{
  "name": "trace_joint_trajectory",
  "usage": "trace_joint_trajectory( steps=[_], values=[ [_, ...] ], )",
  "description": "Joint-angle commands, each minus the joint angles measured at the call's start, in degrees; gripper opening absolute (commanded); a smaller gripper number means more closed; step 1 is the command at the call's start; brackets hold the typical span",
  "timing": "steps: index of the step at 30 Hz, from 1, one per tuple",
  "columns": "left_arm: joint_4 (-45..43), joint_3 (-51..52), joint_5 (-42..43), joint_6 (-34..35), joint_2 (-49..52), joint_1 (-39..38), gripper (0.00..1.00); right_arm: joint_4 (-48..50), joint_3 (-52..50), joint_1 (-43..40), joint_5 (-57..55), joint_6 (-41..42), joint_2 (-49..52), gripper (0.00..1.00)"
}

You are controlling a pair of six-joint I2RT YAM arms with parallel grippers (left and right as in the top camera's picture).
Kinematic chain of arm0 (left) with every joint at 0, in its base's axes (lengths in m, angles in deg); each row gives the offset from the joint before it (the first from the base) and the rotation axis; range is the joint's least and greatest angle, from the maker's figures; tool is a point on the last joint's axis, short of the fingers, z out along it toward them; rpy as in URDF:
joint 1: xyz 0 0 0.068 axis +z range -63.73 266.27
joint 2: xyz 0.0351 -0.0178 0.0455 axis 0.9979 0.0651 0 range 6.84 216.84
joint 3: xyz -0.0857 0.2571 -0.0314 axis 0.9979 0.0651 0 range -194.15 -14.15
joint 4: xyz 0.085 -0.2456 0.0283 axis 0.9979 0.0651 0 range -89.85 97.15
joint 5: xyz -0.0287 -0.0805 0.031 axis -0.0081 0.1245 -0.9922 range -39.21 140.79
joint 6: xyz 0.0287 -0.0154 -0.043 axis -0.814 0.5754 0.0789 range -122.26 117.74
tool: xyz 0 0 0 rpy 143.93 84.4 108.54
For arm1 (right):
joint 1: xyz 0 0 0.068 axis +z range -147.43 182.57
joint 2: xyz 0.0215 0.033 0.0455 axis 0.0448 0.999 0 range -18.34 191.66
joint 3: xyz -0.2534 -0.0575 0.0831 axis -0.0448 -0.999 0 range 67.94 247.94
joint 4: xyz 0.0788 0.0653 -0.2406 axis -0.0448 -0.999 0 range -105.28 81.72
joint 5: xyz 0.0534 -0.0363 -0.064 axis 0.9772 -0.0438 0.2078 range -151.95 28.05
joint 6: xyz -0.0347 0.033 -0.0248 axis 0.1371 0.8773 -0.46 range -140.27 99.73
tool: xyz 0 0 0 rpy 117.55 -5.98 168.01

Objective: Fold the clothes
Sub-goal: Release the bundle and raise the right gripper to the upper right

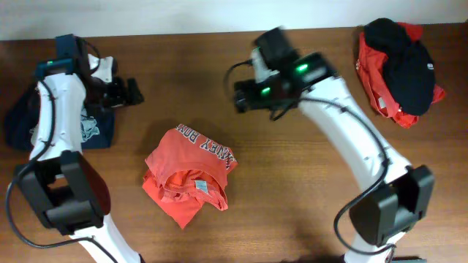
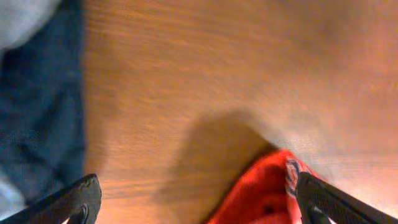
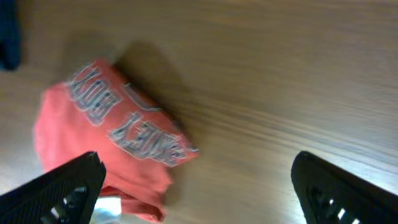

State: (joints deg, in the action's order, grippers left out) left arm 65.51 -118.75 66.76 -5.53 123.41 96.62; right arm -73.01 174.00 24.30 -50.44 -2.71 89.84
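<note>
The crumpled orange-red cloth T-shirt lies on the brown wooden worktop, its lettering running far-left to near-right, while the left jaws and right jaws gape apart, empty.

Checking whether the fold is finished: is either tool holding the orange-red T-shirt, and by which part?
Nothing is held. The left tool and the right tool both stand open and empty; the orange-red T-shirt lies crumpled and untouched.
</note>
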Motion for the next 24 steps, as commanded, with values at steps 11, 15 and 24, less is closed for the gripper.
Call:
trace_joint_trajectory(
  steps=[11,15,24],
  values=[
    [13.64,-1.20,0.07,-11.02,-2.19,-16.06,0.99,-3.89,0.22,-14.73,4.61,-9.66,1.14,0.99],
    [15.32,-1.20,-2.08,-10.99,-2.19,-19.32,0.99,-4.00,0.22,-17.94,5.49,-9.88,1.14,0.99],
    [20.04,-1.20,-2.23,-10.95,-2.16,-21.99,0.13,-4.46,0.22,-20.26,5.46,-10.29,1.14,0.99]
  ],
)
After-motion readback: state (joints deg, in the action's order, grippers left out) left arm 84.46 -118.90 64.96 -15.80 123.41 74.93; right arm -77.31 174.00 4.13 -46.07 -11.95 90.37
